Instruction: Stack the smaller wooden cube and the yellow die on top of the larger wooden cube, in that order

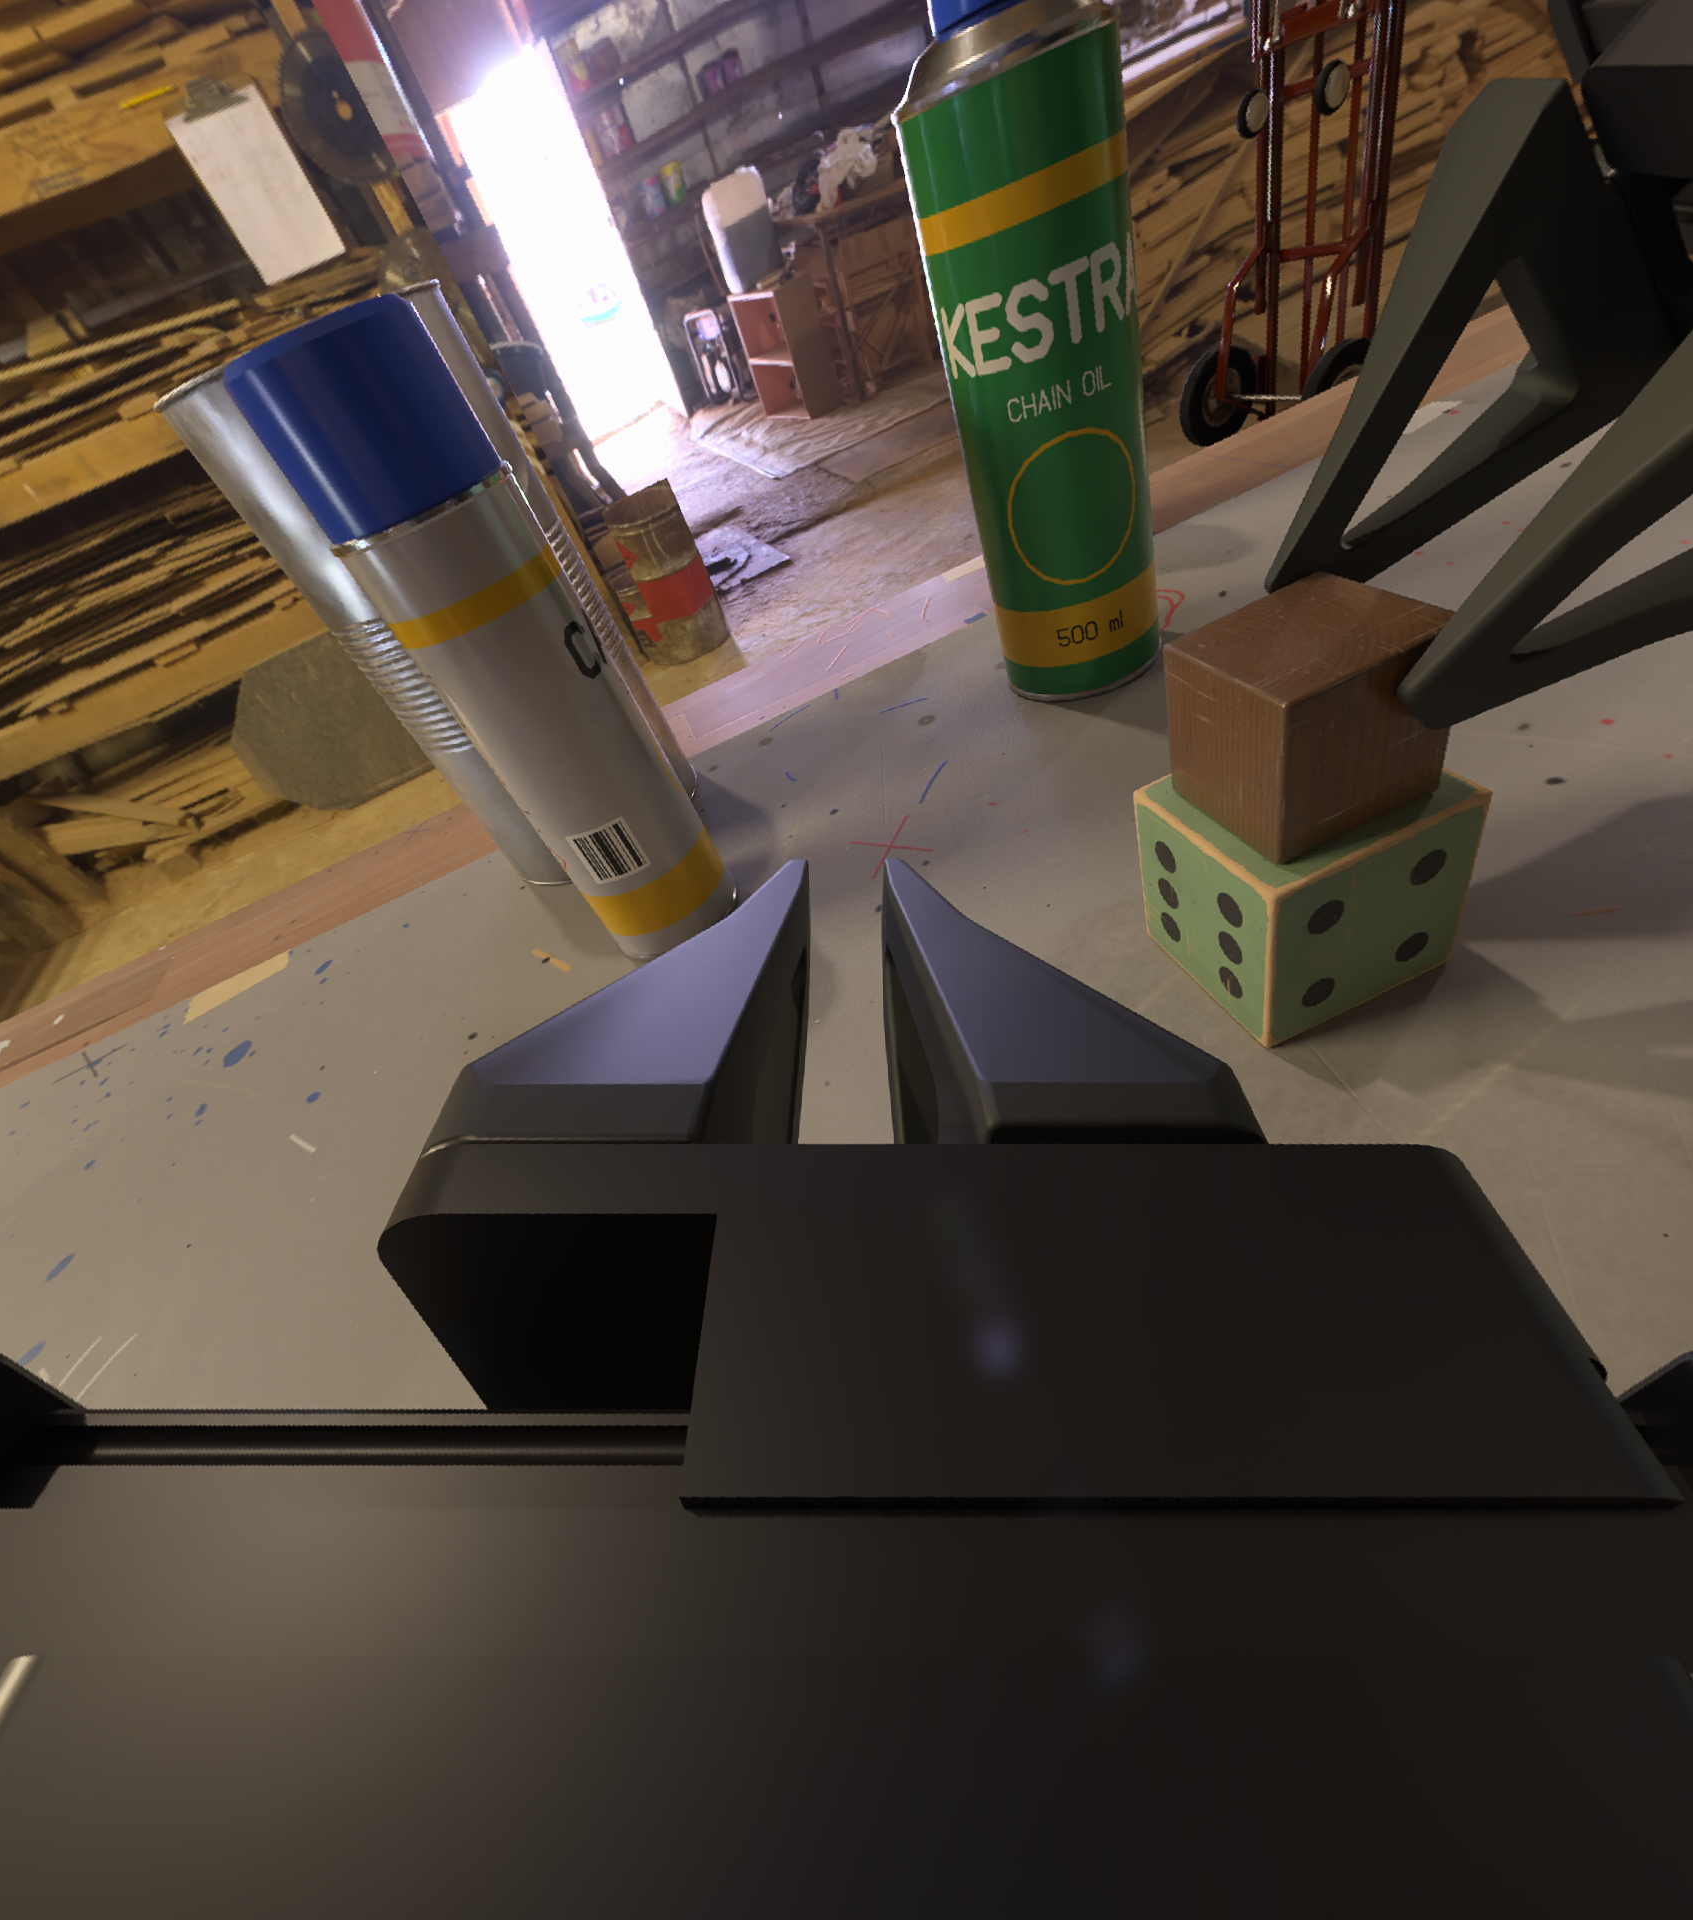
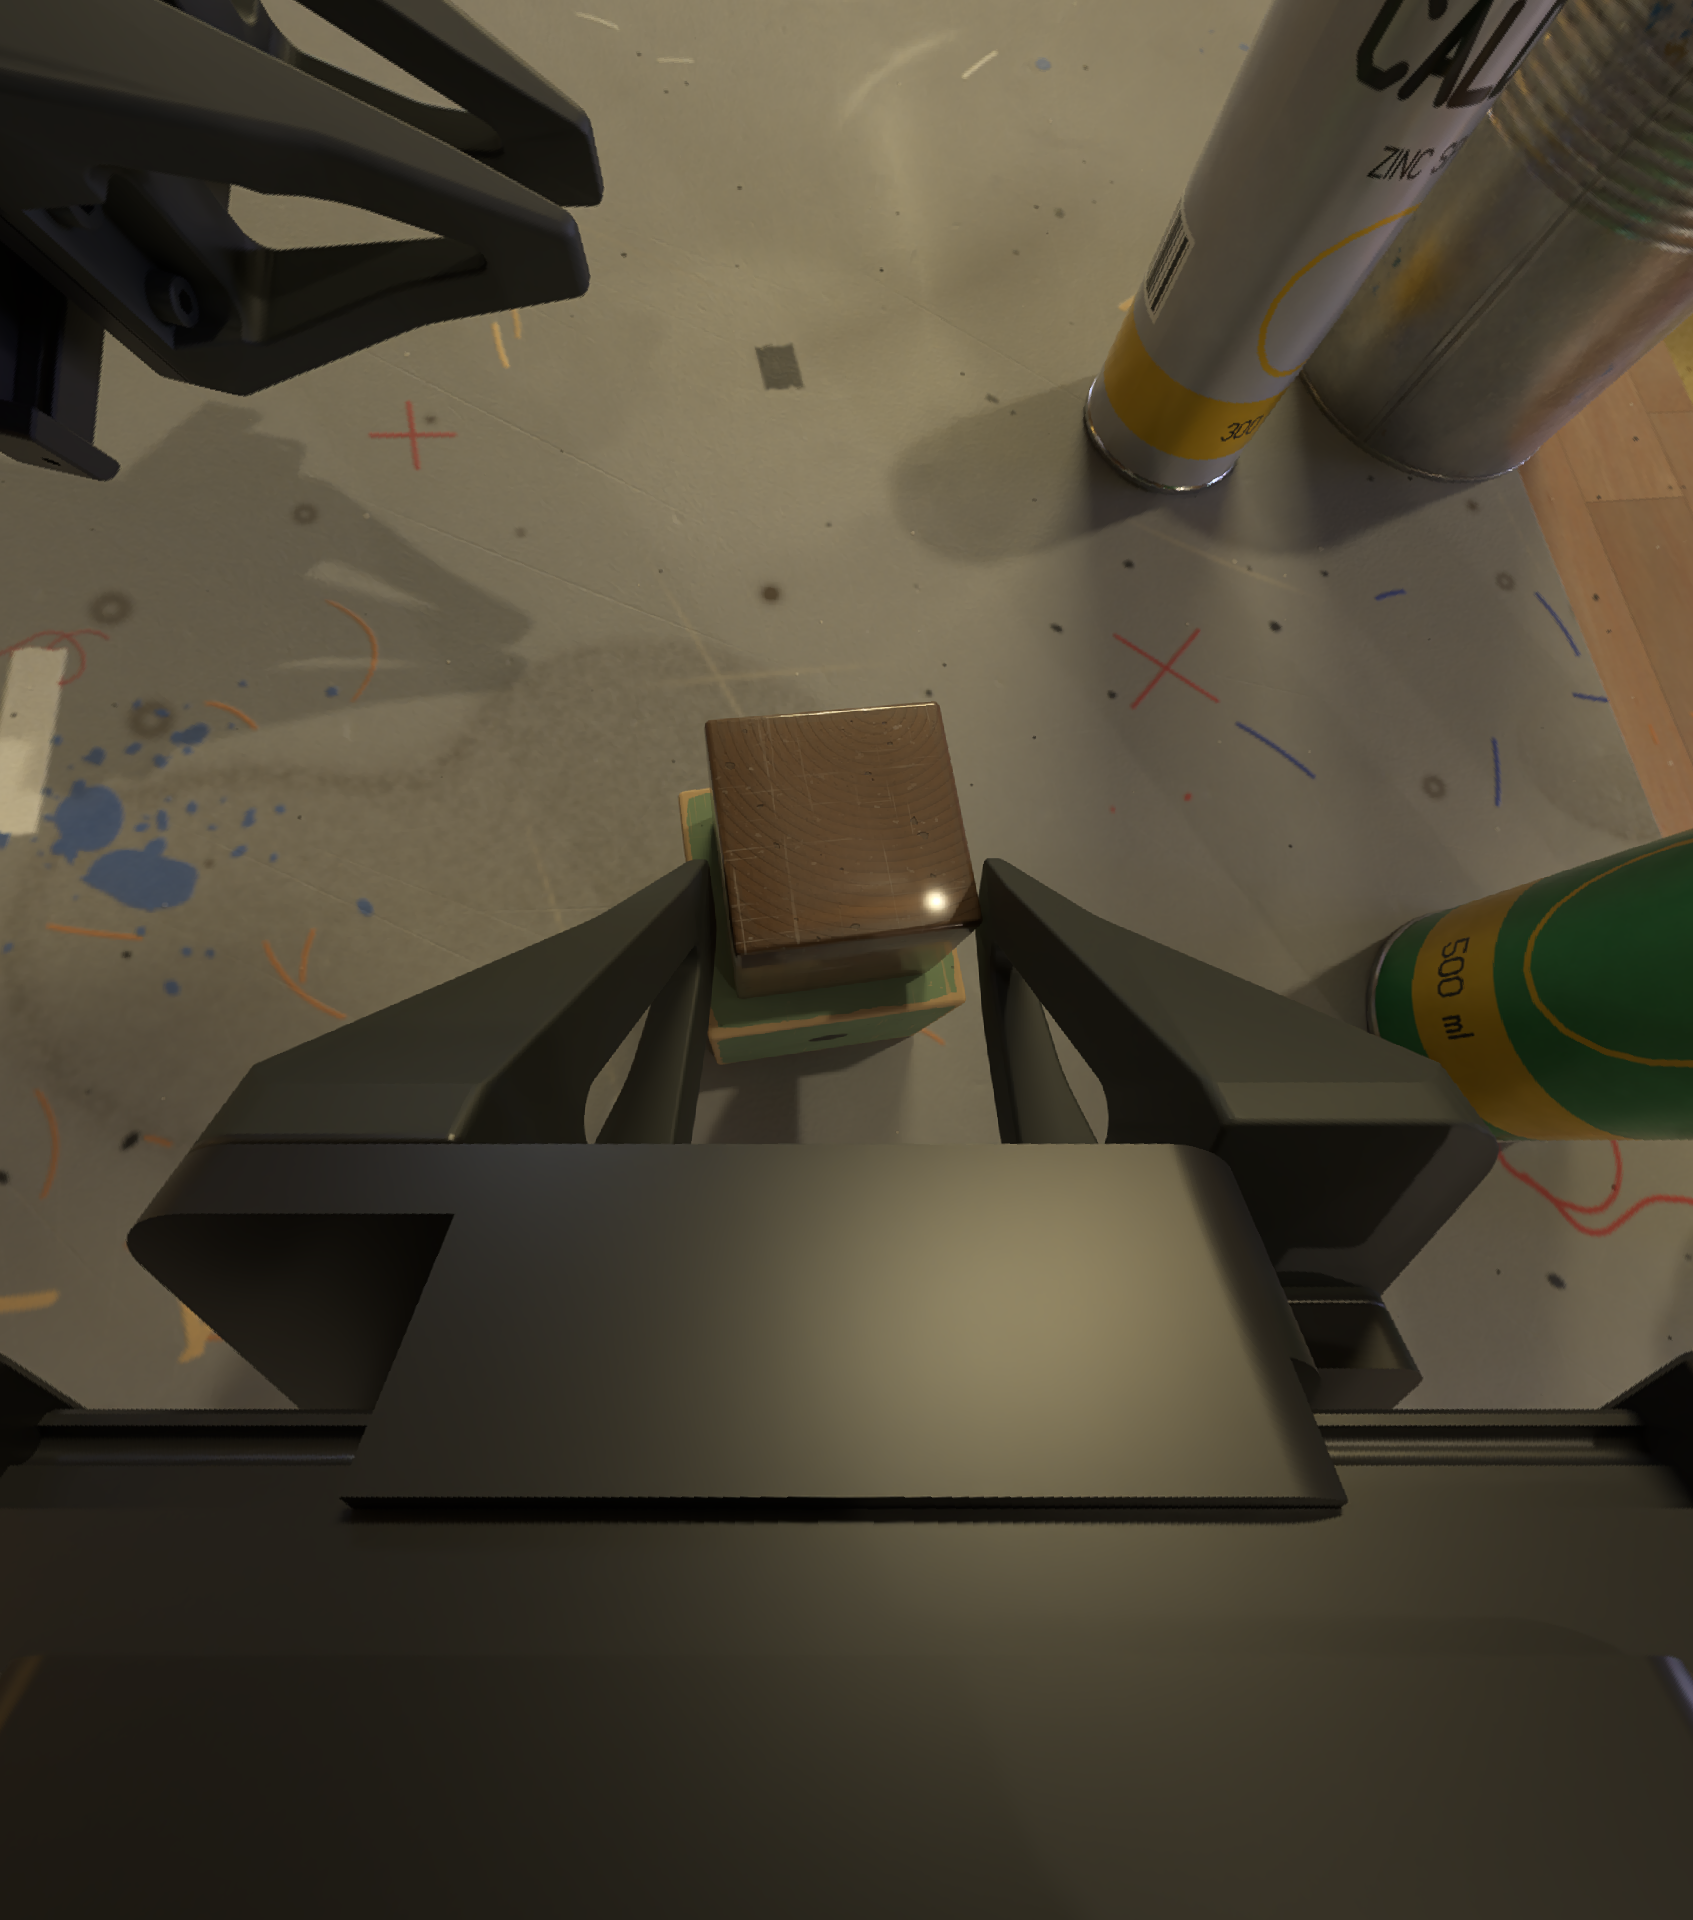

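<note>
A brown wooden cube (image 1: 1304,717) rests on a green die with black pips (image 1: 1309,935) on the grey table. My right gripper (image 2: 847,873) comes down from above and its fingers (image 2: 655,966) press the cube's (image 2: 837,821) two sides, shut on it. Only slivers of the die (image 2: 821,1034) show under the cube there. The right gripper (image 1: 1346,639) also shows in the left wrist view. My left gripper (image 1: 844,883) is slightly open and empty, low over the table to the left of the stack. It shows at the top left of the right wrist view (image 2: 582,229).
A green spray can (image 1: 1039,416) stands just behind the stack, close to my right gripper (image 2: 1600,966). A silver spray can with a blue cap (image 1: 509,707) and a metal tin (image 1: 302,520) stand at the table's edge (image 1: 198,966).
</note>
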